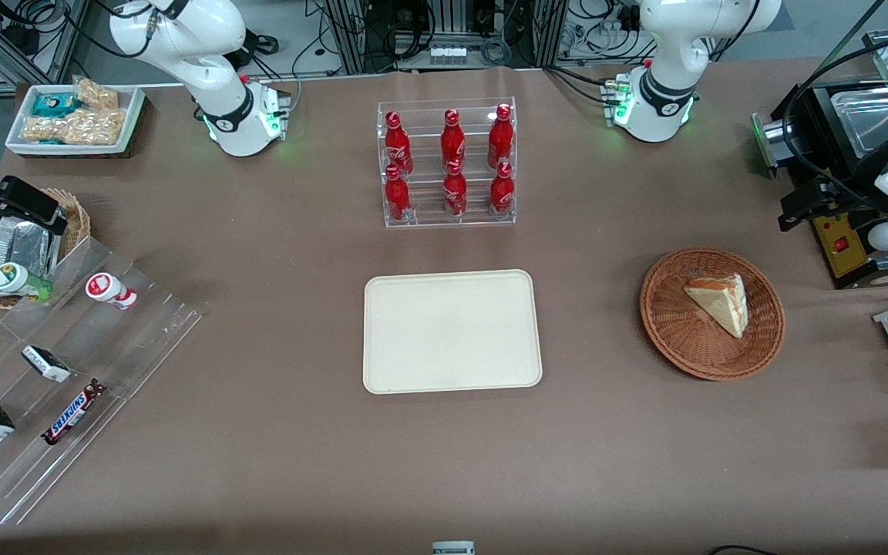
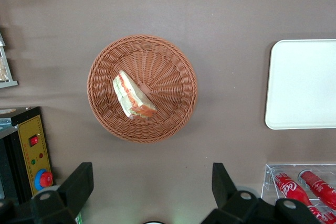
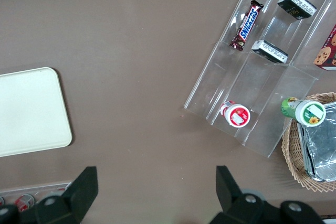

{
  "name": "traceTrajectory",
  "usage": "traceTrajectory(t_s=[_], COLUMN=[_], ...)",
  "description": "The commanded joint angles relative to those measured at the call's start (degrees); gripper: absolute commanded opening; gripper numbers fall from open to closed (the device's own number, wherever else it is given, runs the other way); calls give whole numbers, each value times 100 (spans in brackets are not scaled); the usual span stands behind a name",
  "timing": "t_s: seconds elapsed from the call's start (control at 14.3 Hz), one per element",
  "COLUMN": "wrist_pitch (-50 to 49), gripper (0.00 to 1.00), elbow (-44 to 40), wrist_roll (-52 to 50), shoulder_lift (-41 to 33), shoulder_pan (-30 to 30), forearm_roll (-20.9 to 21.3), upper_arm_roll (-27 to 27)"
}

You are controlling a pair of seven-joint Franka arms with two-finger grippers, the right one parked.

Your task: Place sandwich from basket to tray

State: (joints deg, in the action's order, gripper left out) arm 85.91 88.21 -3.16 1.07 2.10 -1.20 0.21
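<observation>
Six red bottles point(image 1: 450, 158) with white script too small to read stand in two rows in a clear rack point(image 1: 446, 217) in the middle of the bench point(image 1: 259, 254), farther from the front camera than the tray point(image 1: 452, 331). A plain brown cover spreads over the whole bench. Past its farther edge are metal frames and loose cables.

The cream tray lies flat and bare at the centre. Toward the working arm's end sits the reddish woven basket point(image 1: 656, 327), well apart from the tray. The sandwich point(image 1: 719, 302) lies in it, a wrapped wedge with orange and green layers showing, resting on the basket's floor and inner slope.

The left arm's hand point(image 2: 151, 187) hangs high above the bench near the basket, fingers point(image 2: 79, 182) spread wide and gripping nothing. Beside it stands a black box with a yellow panel point(image 2: 34, 153) carrying a red switch and a red button.

Toward the parked arm's end, a clear stepped stand point(image 1: 143, 331) holds a bar marked SNICKERS point(image 1: 74, 412), two dark wrapped bars and a small red-and-white cup. A tan basket point(image 1: 74, 220) with a foil packet sits just beside it, and a white tray of snacks point(image 1: 74, 116) lies farther from the camera.
</observation>
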Motion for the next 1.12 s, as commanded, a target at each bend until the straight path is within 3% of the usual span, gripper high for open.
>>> traceTrajectory(t_s=[0.0,1.05], wrist_pitch=[49,-74], gripper=[100,100], elbow=[3,169], wrist_roll=[79,70], shoulder_lift=[-19,269], shoulder_pan=[19,-139], forearm_roll=[59,112], upper_arm_roll=[40,66])
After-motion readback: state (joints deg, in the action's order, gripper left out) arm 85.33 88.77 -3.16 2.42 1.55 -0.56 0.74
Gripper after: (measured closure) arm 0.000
